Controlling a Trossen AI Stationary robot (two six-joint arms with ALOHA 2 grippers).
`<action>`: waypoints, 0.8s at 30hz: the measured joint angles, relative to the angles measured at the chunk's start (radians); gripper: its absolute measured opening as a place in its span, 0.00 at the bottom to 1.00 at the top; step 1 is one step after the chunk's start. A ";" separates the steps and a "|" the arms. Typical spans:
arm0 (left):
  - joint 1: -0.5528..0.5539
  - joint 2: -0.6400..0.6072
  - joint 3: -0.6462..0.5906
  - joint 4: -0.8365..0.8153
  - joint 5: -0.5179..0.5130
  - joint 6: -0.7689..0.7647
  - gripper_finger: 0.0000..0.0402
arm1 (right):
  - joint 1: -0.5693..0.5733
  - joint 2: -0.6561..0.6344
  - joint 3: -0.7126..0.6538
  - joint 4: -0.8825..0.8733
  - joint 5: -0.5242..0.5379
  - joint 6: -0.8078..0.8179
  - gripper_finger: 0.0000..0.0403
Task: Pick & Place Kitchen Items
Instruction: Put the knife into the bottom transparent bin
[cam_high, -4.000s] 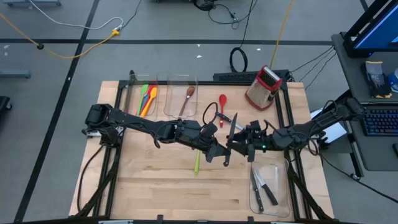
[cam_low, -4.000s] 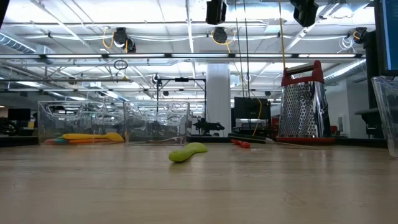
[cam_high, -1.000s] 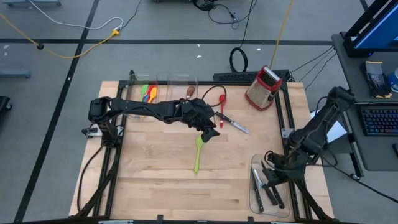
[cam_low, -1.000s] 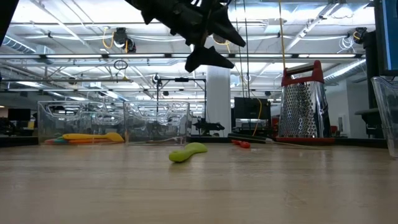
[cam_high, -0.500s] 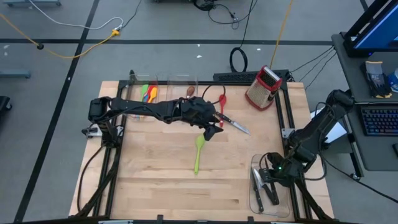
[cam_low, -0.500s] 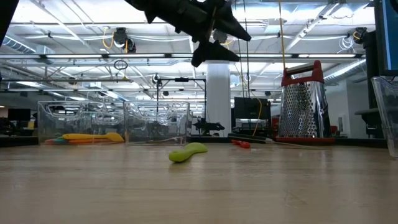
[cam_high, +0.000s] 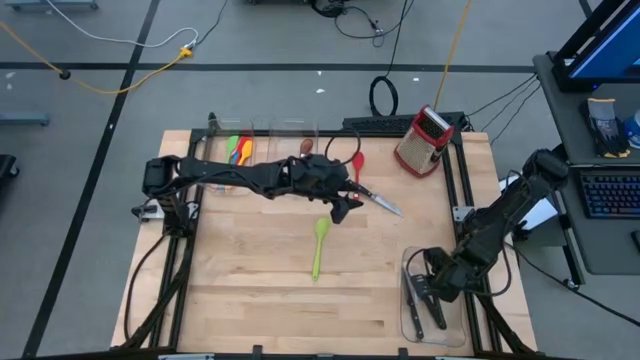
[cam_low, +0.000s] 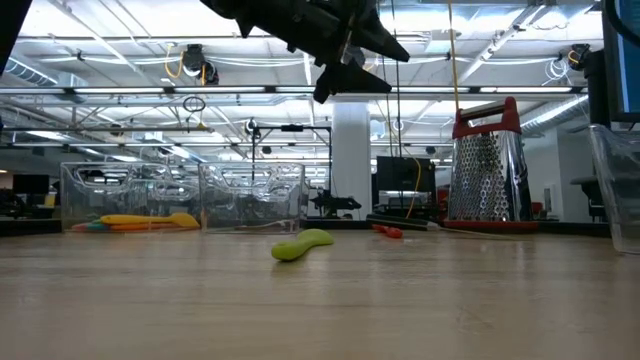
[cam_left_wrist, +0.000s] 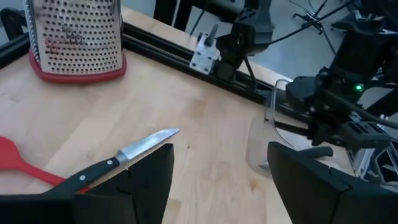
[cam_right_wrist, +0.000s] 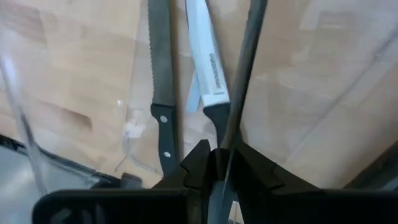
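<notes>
Your table (cam_high: 250, 290) is a pale butcher-block top on a black frame, standing on a grey floor crossed by dark tape lines and loose cables.

From above, your left gripper (cam_high: 347, 205) hangs over the table just past centre toward 12 o'clock, its fingers (cam_left_wrist: 149, 177) spread well apart with nothing between them. Right below it lies a black-handled knife (cam_left_wrist: 118, 160), blade toward 4 o'clock, its handle crossing a red spoon (cam_high: 357, 166). A green spatula (cam_high: 318, 245) lies near the middle, head toward 12.

At 5 o'clock your right gripper (cam_right_wrist: 219, 163) reaches into a clear bin (cam_high: 410, 260), its fingers pinched nearly together on the steel blade of a knife (cam_right_wrist: 245, 62). Two more knives (cam_right_wrist: 163, 81) rest flat on the bin floor beside it.

Along the 11 to 12 o'clock edge stand two more clear bins: one (cam_high: 215, 150) holds a bunch of bright utensils (cam_high: 237, 158), the other (cam_high: 290, 130) a wooden spoon (cam_high: 303, 152). The red-and-silver grater (cam_high: 425, 140) stands at 1 o'clock.

At 3 o'clock, off the table, you have a desk with a keyboard (cam_high: 610, 192). At table height the room behind shows a white ceiling with pipes and lamps, a white column (cam_low: 352, 160) and dark equipment far off.
</notes>
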 joint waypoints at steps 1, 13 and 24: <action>0.000 0.002 0.000 0.001 0.000 0.000 0.65 | -0.007 0.005 0.000 0.005 -0.012 -0.016 0.10; -0.001 0.063 -0.001 0.018 0.001 0.005 0.65 | -0.026 0.012 -0.001 0.058 -0.062 -0.095 0.10; 0.015 0.120 -0.001 0.017 0.005 0.041 0.65 | -0.027 0.012 -0.097 0.256 -0.057 -0.091 0.15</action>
